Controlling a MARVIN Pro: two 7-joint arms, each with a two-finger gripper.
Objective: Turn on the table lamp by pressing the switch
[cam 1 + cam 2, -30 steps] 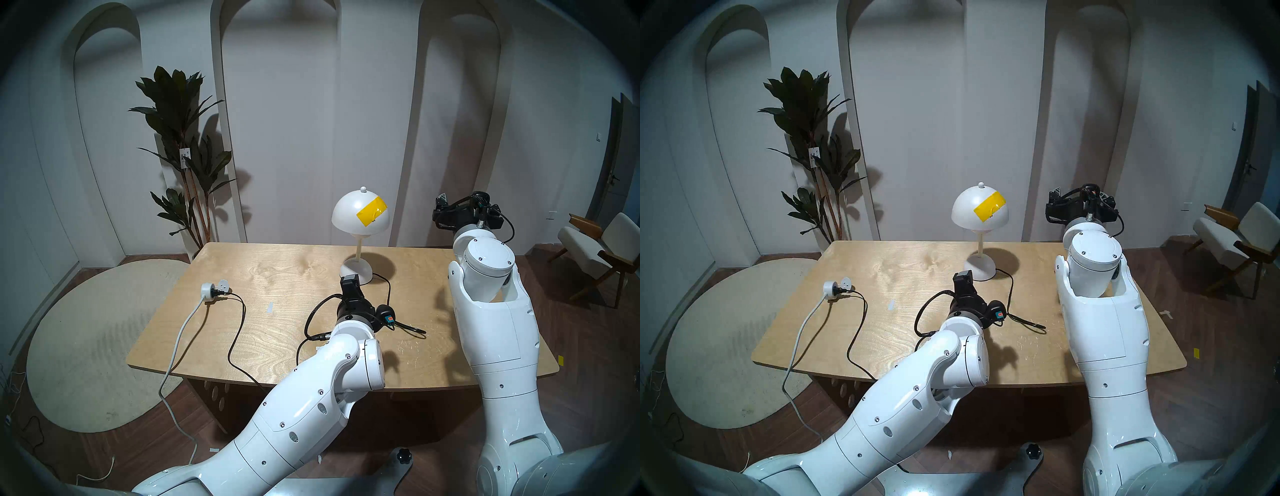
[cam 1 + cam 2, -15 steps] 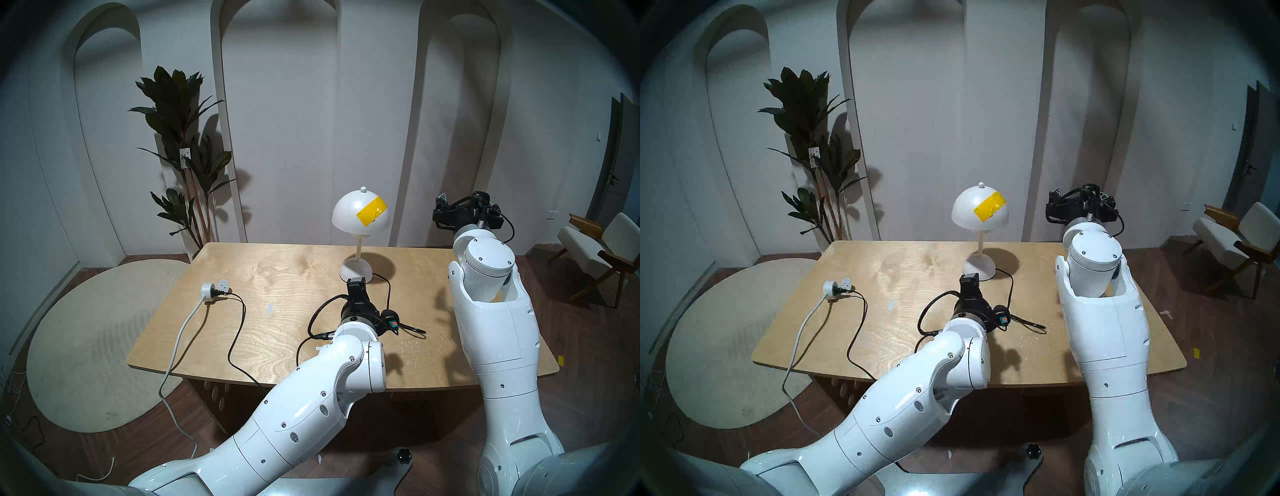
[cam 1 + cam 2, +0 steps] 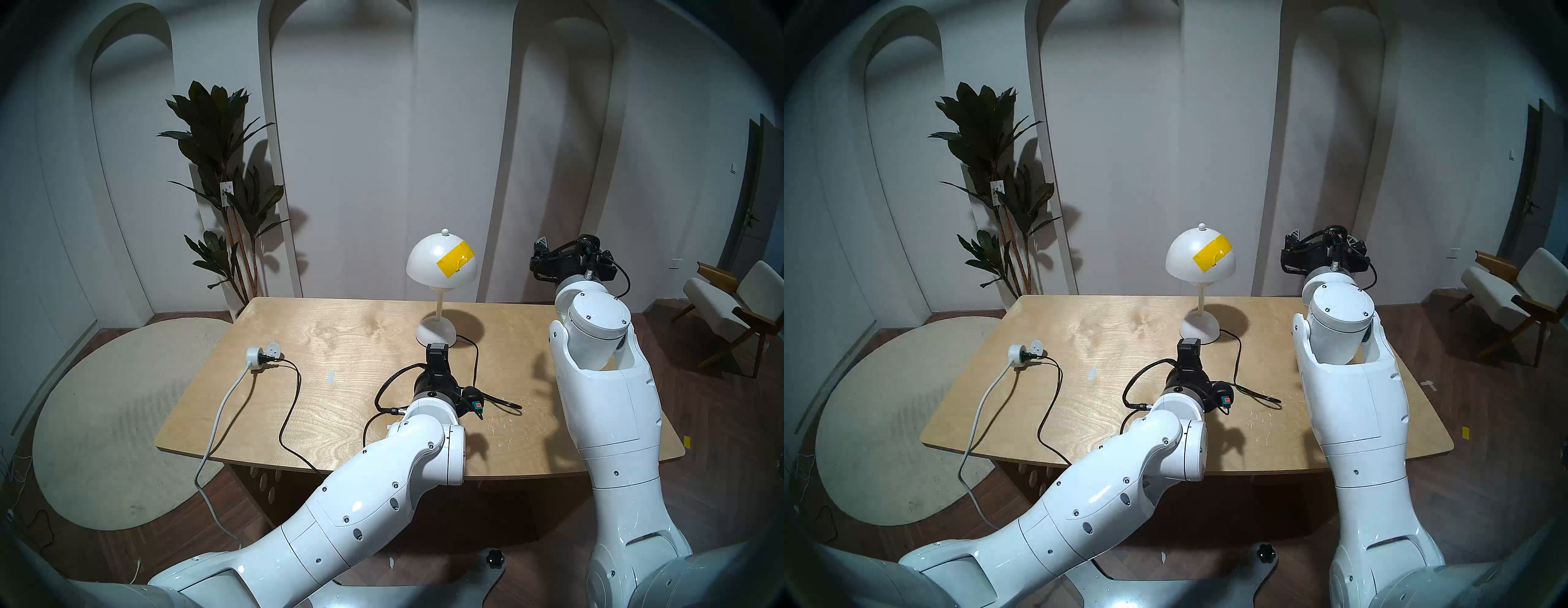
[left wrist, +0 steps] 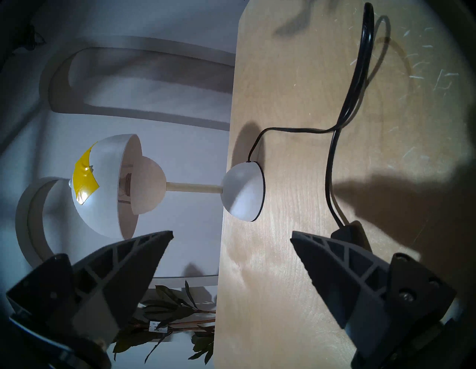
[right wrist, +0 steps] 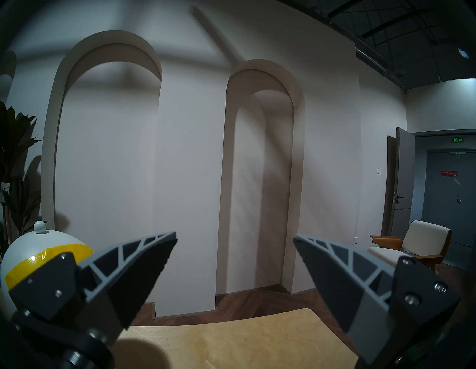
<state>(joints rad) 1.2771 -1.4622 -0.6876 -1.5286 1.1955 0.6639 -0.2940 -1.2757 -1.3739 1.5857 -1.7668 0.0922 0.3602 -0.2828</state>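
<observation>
**Left gripper spread wide by the lamp switch**

Head views: standing upright toward the far side of the table point(image 3: 263, 429), the unlit lamp point(image 3: 441, 265), its black cord point(image 3: 476, 361) trailing toward the left gripper point(image 3: 437, 350) just in front of its base; right gripper point(image 3: 547, 263) hanging raised past the far right corner.

Left wrist view: gaping wide and holding nothing, left gripper point(image 4: 231, 235); lying on the wood, the switch point(image 4: 350, 233), partly hidden behind one finger point(image 4: 342, 270).

Right wrist view: spreading wide, empty, right gripper point(image 5: 235, 237), facing the wall.

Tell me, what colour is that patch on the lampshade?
Bright yellow tape across the white lampshade; the head camera shows it best.
</observation>
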